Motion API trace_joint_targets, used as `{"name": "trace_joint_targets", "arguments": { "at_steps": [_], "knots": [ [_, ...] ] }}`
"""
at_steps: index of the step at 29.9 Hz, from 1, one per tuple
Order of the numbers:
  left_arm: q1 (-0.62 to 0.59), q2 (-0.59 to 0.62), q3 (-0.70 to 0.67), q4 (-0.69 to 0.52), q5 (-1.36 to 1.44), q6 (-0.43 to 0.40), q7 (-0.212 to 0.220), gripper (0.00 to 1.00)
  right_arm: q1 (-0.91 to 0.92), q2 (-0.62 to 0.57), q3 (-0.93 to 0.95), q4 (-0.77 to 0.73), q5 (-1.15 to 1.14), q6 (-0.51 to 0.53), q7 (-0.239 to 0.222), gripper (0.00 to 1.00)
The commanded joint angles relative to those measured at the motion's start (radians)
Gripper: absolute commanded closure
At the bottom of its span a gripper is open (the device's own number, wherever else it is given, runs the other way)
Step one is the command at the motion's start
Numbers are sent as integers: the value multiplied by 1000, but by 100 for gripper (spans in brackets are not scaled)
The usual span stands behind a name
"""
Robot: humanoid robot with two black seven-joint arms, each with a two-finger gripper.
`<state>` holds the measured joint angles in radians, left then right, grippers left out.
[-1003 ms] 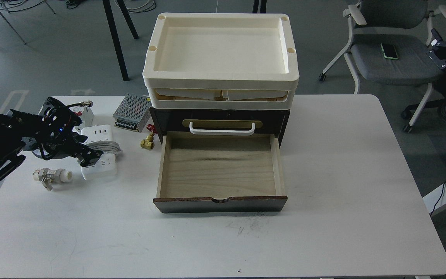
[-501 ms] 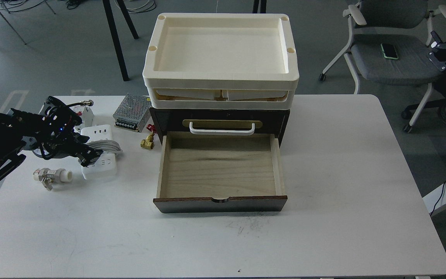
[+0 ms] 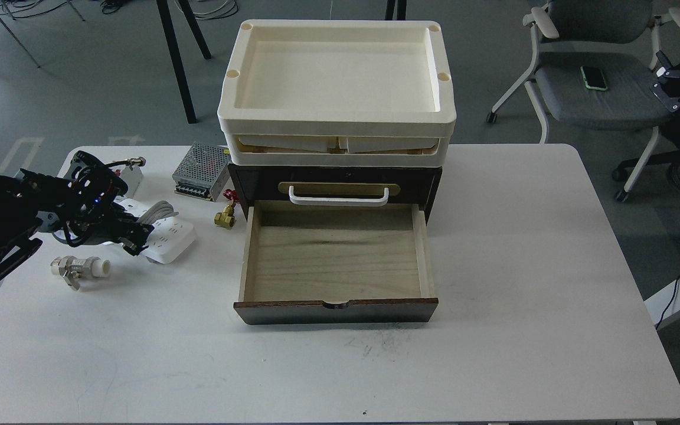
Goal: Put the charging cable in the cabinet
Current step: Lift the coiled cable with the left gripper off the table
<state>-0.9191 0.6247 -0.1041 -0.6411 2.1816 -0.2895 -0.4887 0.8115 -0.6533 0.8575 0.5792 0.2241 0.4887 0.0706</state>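
The charging cable [image 3: 169,235], a white power strip with its thick cord [image 3: 160,211] coiled around the middle, lies skewed on the table left of the cabinet. My left gripper [image 3: 133,239] is closed on the strip's middle. The dark brown cabinet [image 3: 334,177] stands at the table's middle with its lower drawer [image 3: 334,254] pulled out; the pale wood inside is bare. A dark two-pronged part at the far right edge, over the chair, looks like my right gripper [image 3: 669,82]; its fingers cannot be made out.
Cream trays [image 3: 337,77] are stacked on the cabinet. A perforated metal box [image 3: 201,171], a brass valve [image 3: 225,217], a white plastic valve [image 3: 77,270] and a small breaker [image 3: 130,177] lie around the strip. A grey chair [image 3: 588,88] stands beyond the table.
My left gripper has closed on the strip and turned it: the strip's near end has swung right and up, and the coil has shifted back. The dark part at the right edge has dropped a little.
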Motion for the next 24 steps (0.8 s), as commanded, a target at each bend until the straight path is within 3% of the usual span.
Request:
{"name": "trace_joint_targets", "arguments": {
  "at_steps": [1, 5, 9, 14, 24],
  "knots": [
    [-3, 4, 0, 0, 0, 0, 0, 100, -6, 0, 1, 1, 1, 0, 0, 0],
    [-7, 13, -2, 0, 0, 6, 0, 100, -9, 0, 1, 1, 1, 0, 0, 0],
    [-7, 47, -3, 0, -19, 79, 0, 100, -9, 0, 1, 1, 1, 0, 0, 0],
    [-13, 105, -3, 0, -82, 84, 0, 100, -9, 0, 1, 1, 1, 0, 0, 0],
    [-58, 329, -17, -28, -114, 85, 0, 100, -9, 0, 8, -1, 1, 0, 0, 0]
  ]
}}
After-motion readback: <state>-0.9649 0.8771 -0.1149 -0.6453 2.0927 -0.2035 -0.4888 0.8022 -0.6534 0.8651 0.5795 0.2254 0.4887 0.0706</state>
